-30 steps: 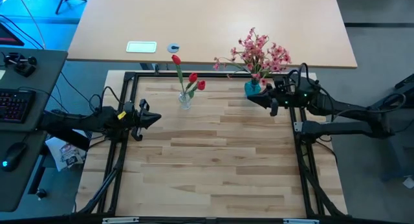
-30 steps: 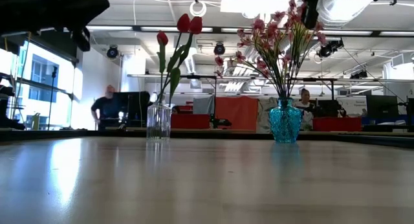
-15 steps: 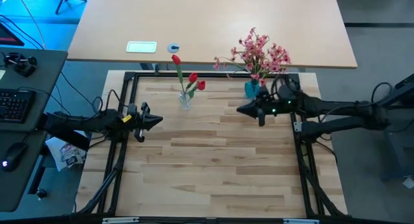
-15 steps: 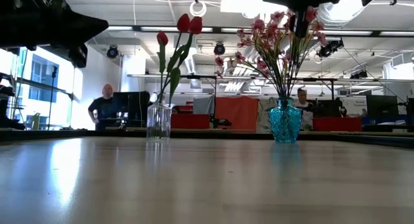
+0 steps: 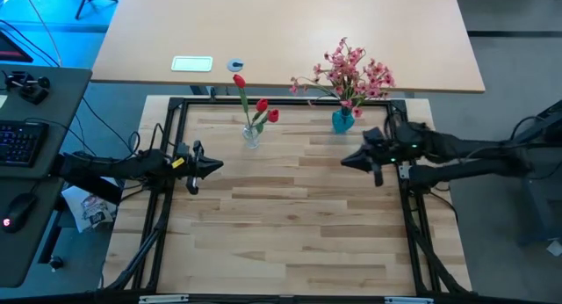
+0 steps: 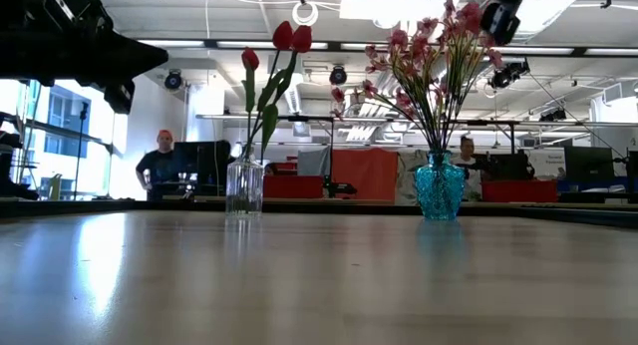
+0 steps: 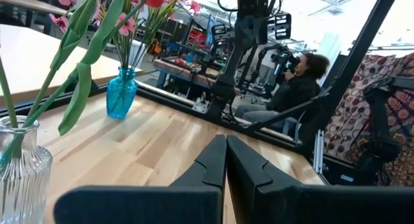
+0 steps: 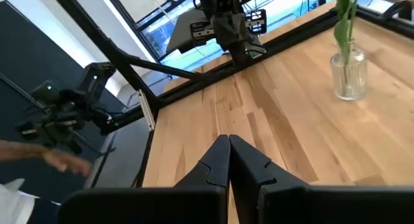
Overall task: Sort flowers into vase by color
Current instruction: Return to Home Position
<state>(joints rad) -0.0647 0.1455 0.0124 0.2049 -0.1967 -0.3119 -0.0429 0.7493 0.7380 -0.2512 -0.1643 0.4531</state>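
my left claw (image 5: 217, 166) hangs over the left side of the table (image 5: 290, 225) and points toward the middle. its two fingers (image 7: 210, 166) are pressed together, and nothing is between them. my right claw (image 5: 345, 161) hangs over the right side and points back toward the left one. it is clenched too, on nothing: in the right wrist view its dark fingers meet in one thin line. the two claws are well apart, and in the low view both arms show only at the top, above the wood.

the flowers are all in vases at the far side of the table. the red flowers (image 5: 262, 106), three blooms on green stems, stand in the glass vase (image 5: 251, 137). one stem leans away from the other two. the pink flowers (image 5: 351, 71) stand in the blue vase (image 5: 342, 120) as a wide bunch that spreads over the far edge of the table. both vases are upright. the glass vase is toward my left, the blue vase toward my right, with bare wood between them. my right claw is near the blue vase, on the closer side of it, and apart from it.

in the room behind the table a standing person (image 6: 159, 166) shows in the low view. a seated person (image 7: 294, 88) shows in the left wrist view, beyond the black frame.
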